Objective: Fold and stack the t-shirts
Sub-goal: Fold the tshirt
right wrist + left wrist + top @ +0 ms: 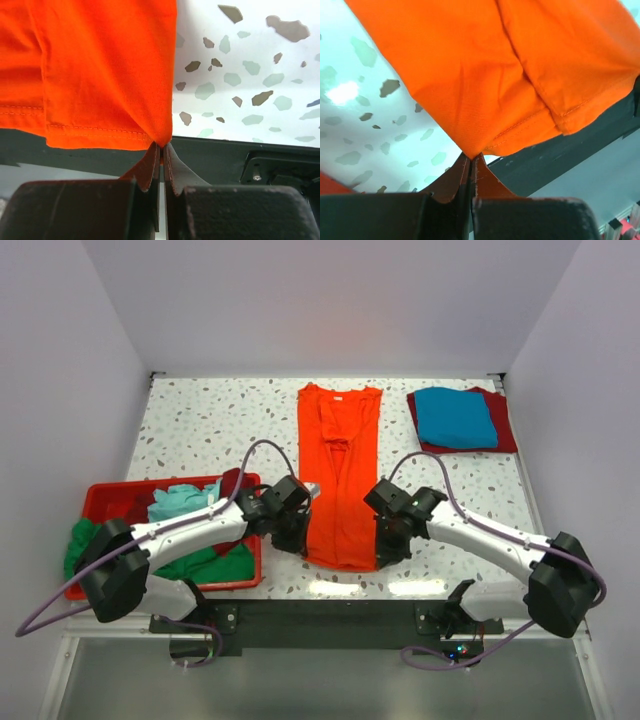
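A bright orange t-shirt (340,470) lies on the speckled table as a long narrow strip, collar at the far end, sides folded inward. My left gripper (296,540) is shut on its near left hem corner (472,150). At the near right hem corner (162,140) my right gripper (386,550) is shut on the cloth. Both corners are pinched at the very fingertips. At the back right a folded blue t-shirt (455,416) lies on top of a folded dark red t-shirt (503,426).
A red plastic bin (100,502) at the left holds loose light teal (180,502), green (220,565) and dark red (232,480) shirts, some green cloth spilling over its left side. The table's near edge, a black rail (330,615), runs just below the shirt's hem.
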